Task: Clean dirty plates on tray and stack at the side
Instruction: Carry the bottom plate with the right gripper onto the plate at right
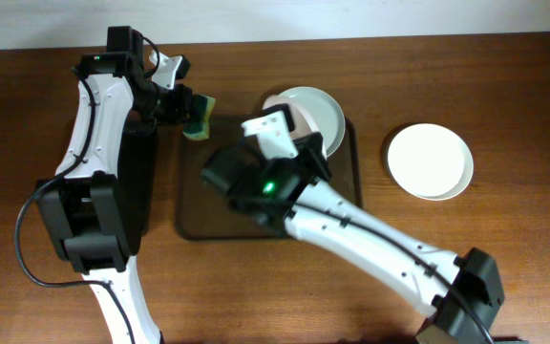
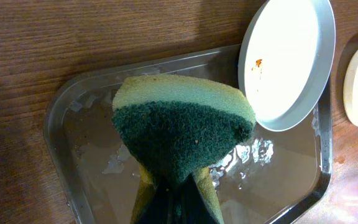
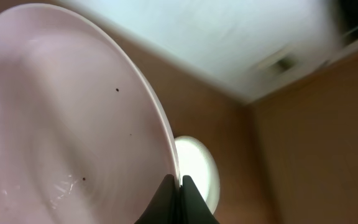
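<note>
Sponge (image 2: 179,130), green scouring face out, is clamped in the left gripper (image 2: 169,198) just off the tray's (image 1: 203,215) far-left corner, likely poised to scrub. The right gripper (image 3: 179,186) is pinched nearly closed on the rim of the held plate (image 3: 61,124), tipping it on edge over the tray so its speckled face is reachable. Tray holds the smeared plate (image 2: 288,62), overlapping the far-right corner rim, plus possibly a water film, hard to confirm; the third plate (image 1: 430,161) sits well apart on the table (image 1: 504,76), probably starting the stack.

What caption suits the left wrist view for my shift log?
Left jaws hold a green-faced sponge above the tray, with a brown-spotted plate over its far corner.
</note>
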You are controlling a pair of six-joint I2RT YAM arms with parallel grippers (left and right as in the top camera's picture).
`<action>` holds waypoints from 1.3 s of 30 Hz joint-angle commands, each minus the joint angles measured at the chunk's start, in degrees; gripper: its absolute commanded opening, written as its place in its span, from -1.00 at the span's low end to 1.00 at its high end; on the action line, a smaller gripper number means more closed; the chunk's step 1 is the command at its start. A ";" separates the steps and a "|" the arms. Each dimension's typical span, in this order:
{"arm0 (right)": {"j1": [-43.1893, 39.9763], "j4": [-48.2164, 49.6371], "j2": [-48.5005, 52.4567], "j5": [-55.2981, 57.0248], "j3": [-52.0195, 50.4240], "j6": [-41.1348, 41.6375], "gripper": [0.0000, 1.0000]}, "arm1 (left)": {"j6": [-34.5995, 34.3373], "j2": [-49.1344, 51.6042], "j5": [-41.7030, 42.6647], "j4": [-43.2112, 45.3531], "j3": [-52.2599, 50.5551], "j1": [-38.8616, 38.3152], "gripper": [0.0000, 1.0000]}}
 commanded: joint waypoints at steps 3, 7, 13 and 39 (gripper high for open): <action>-20.96 3.41 -4.28 -42.71 1.29 -2.69 -0.92 | -0.28 -0.35 -1.38 -0.07 0.35 -0.24 -0.99; -42.36 4.50 -5.01 -60.72 1.27 -7.87 -0.92 | -0.28 -0.35 -1.77 -0.07 0.35 -0.28 -0.99; -65.51 4.83 -4.37 -62.69 -1.95 -12.33 -0.92 | -0.28 -0.35 -1.77 -0.04 0.35 -0.28 -0.99; -38.36 35.50 10.32 -63.52 -11.02 6.27 -0.24 | -0.31 -0.35 -1.73 -0.07 0.35 -0.28 -0.99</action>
